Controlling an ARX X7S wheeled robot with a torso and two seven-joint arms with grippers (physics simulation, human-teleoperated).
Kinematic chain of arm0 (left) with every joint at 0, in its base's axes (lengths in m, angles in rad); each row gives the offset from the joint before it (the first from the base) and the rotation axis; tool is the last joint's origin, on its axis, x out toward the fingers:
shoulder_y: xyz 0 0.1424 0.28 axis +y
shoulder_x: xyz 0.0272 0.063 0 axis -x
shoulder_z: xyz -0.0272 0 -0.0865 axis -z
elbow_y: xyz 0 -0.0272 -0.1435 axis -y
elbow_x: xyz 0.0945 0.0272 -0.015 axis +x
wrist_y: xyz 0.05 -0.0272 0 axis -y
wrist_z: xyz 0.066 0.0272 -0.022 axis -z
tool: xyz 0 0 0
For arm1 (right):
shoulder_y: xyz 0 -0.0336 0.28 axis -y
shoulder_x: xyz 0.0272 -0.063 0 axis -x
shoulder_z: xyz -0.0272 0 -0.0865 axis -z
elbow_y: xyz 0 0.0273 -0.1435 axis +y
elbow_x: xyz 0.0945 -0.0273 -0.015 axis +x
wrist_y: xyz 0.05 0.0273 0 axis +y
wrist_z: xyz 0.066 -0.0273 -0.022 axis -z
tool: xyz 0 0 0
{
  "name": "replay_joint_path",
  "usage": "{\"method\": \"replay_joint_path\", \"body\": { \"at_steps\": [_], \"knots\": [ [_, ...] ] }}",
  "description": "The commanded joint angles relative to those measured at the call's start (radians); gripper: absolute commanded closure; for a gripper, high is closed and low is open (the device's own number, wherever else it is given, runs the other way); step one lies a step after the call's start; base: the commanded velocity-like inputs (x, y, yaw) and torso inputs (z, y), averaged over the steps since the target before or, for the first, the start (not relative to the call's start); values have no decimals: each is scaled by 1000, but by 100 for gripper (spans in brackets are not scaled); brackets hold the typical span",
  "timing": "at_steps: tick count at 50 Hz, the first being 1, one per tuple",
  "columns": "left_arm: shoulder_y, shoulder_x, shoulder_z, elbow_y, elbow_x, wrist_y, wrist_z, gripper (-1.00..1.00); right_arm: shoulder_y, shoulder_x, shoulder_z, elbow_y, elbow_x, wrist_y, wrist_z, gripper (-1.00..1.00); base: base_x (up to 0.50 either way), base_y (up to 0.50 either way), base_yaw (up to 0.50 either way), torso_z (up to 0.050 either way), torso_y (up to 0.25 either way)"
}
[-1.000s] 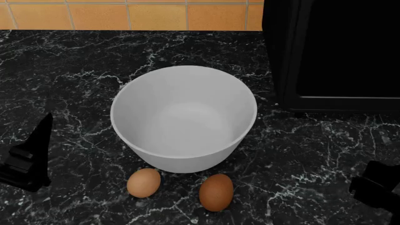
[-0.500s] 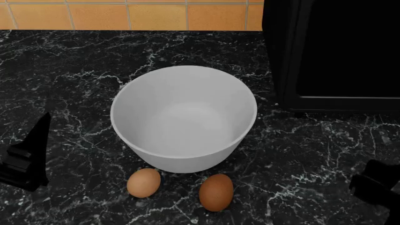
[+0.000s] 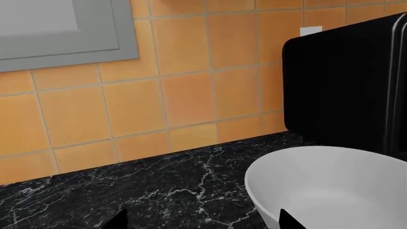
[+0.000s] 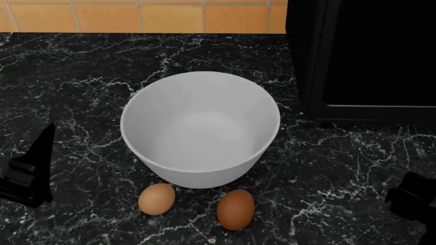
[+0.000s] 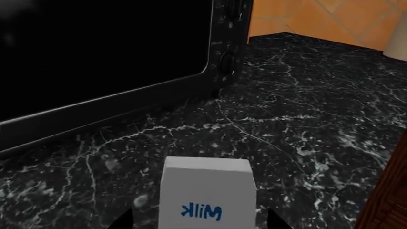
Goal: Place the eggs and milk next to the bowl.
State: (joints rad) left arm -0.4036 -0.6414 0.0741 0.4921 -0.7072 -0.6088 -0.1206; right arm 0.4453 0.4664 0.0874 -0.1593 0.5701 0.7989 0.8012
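In the left wrist view, the left gripper (image 3: 203, 223) is open, with its two black tips wide apart and nothing between them. It waits low over the black desk (image 3: 159, 191), just beside the big white bowl (image 3: 330, 181). It is probably idle, as it holds nothing. A black oven (image 3: 343, 81) stands behind the bowl.

In the head view, the tan egg (image 4: 156, 199) and the brown egg (image 4: 236, 209) lie on the desk, just in front of the bowl. They look done, since they are already next to it. The milk cannot be seen here. The right gripper (image 4: 412, 204) shows only at the lower corner. It is at about the same height as half a second ago. The bowl, the eggs and the left gripper are as they were.

In the right wrist view, the milk (image 5: 207, 195) stands upright on the desk in front of the oven. The right gripper's tips sit on either side of it, open and not touching. It looks ready to close on the carton.
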Motion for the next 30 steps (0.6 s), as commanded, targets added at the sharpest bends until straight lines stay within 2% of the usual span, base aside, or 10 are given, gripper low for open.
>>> {"method": "replay_joint_path", "body": {
  "at_steps": [1, 11, 12, 30],
  "knots": [
    [-2, -2, 3, 0, 0, -2, -3, -100, 3, -2, 2, 31, -6, -19, -6, -100, 0, 0, 0, 0, 0],
    [-3, -4, 5, 7, -5, -10, -10, -100, 3, -4, 3, 29, -7, -22, -1, -100, 0, 0, 0, 0, 0],
    [-2, -4, 5, 3, -2, -5, -7, -100, 3, -3, 1, 26, -12, -19, 7, 100, 0, 0, 0, 0, 0],
    [-1, -5, 7, 7, -5, -4, -9, -100, -13, 7, 5, -14, -1, -17, 3, 100, 0, 0, 0, 0, 0]
  ]
}}
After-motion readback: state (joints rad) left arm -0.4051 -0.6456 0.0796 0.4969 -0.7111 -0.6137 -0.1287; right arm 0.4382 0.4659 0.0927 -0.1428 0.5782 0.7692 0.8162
